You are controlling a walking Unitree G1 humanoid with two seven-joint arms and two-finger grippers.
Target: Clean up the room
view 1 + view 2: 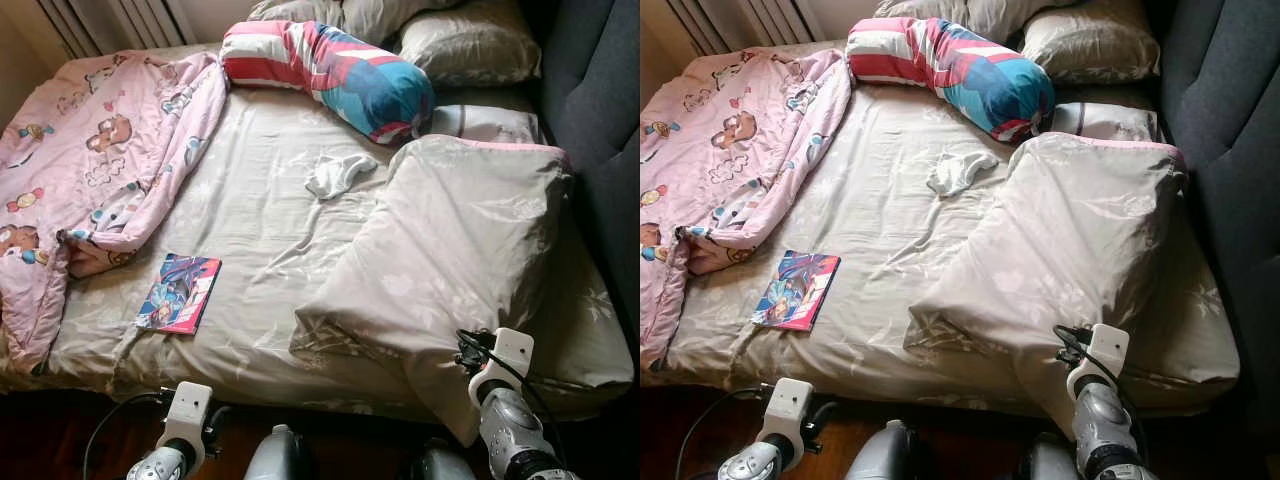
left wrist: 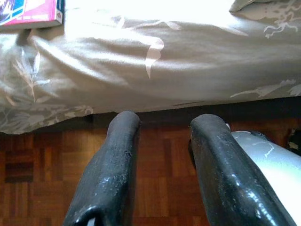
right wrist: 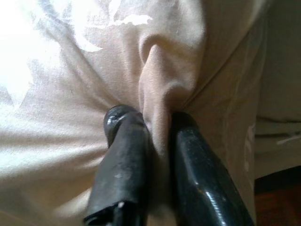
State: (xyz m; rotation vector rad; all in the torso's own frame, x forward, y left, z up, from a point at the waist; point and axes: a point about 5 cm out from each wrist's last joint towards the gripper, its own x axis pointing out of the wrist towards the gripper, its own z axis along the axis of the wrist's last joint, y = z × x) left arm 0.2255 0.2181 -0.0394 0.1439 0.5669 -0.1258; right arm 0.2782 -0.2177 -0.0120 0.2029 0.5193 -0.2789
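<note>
From the long side of the bed [image 1: 250, 340], the right claw [image 3: 157, 127] has its two black fingers pinched tight on a raised fold of the beige leaf-patterned duvet [image 1: 450, 240], right at the duvet's near corner where it droops over the mattress edge. The rest of that duvet is folded back on itself across the right half of the bed, a pink trim showing along its far edge.

The left claw [image 2: 162, 136] hangs low over the wooden parquet floor [image 2: 42, 165], fingers apart and gripping nothing, just short of the sheet's overhang. Above it on the sheet lies a thin colourful picture book [image 1: 180, 292] (near the front edge of the bed, well apart from the duvet).

A pink cartoon-print blanket [image 1: 100, 150] is heaped along the left side. A striped red, white and blue bolster [image 1: 330, 75] lies along the far side, with grey pillows [image 1: 470, 45] behind it. A small white crumpled cloth [image 1: 338, 172] sits mid-bed.
</note>
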